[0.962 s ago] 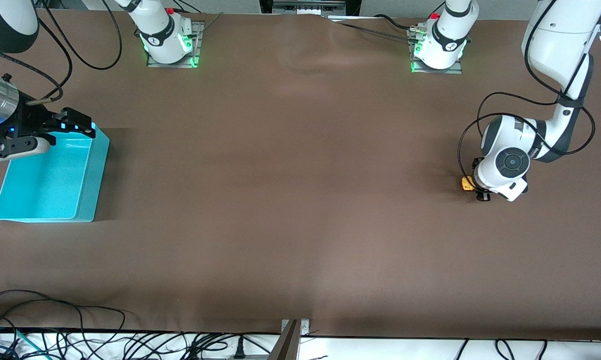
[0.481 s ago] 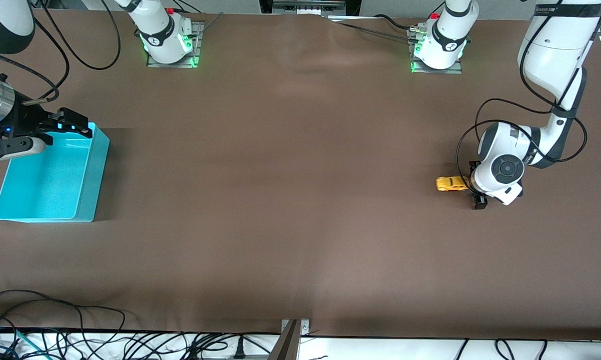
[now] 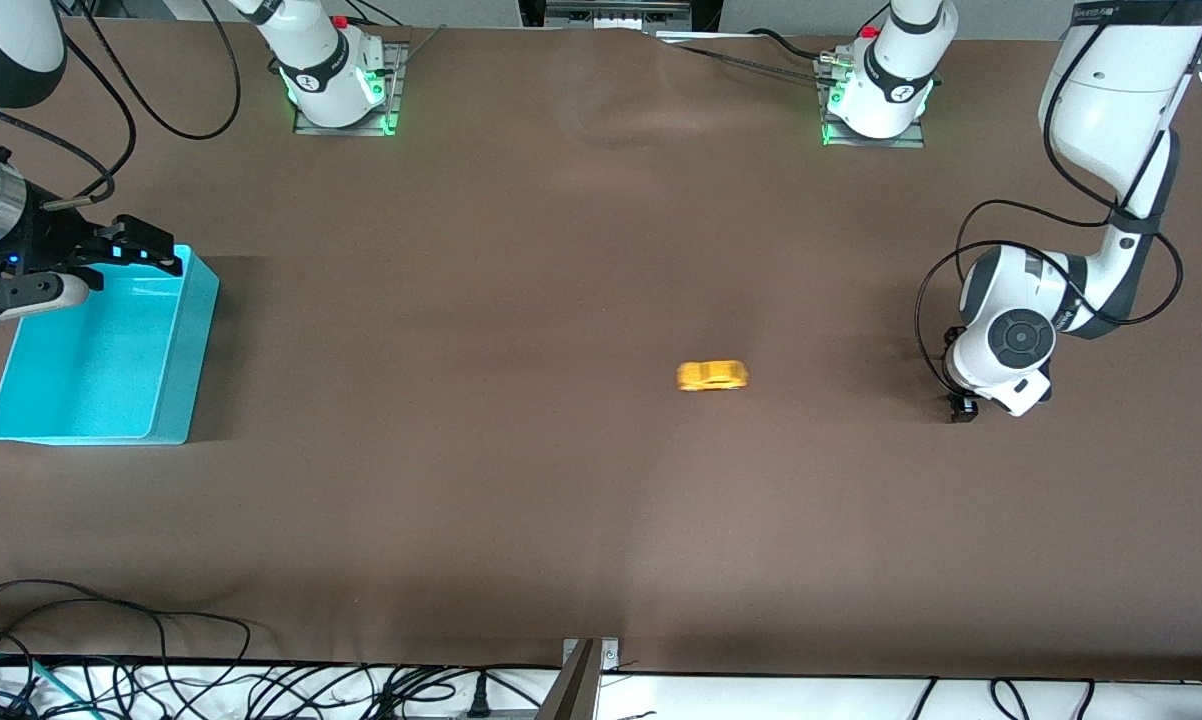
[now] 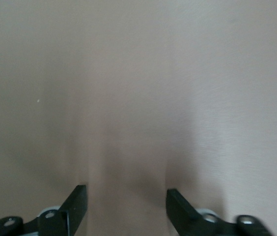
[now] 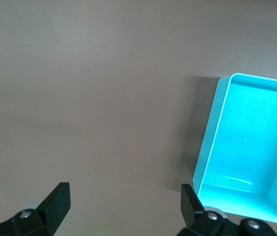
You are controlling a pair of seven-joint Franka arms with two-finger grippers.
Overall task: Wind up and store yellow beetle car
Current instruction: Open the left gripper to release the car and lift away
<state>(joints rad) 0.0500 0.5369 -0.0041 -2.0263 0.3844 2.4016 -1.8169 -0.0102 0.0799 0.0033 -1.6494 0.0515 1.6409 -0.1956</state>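
Now the yellow beetle car (image 3: 712,375) is seen well apart from both spread, empty grippers, lengthwise toward the left gripper (image 3: 964,403), which is nearer than the right gripper (image 3: 126,262).

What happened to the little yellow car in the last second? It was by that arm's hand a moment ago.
The left gripper let the yellow beetle car go, and the car ran across the table toward the right arm's end, where the turquoise bin stands. It is now near the middle, clear of both arms. The left gripper's fingers are open and empty. The right gripper stayed waiting over the bin; the bin did not move.
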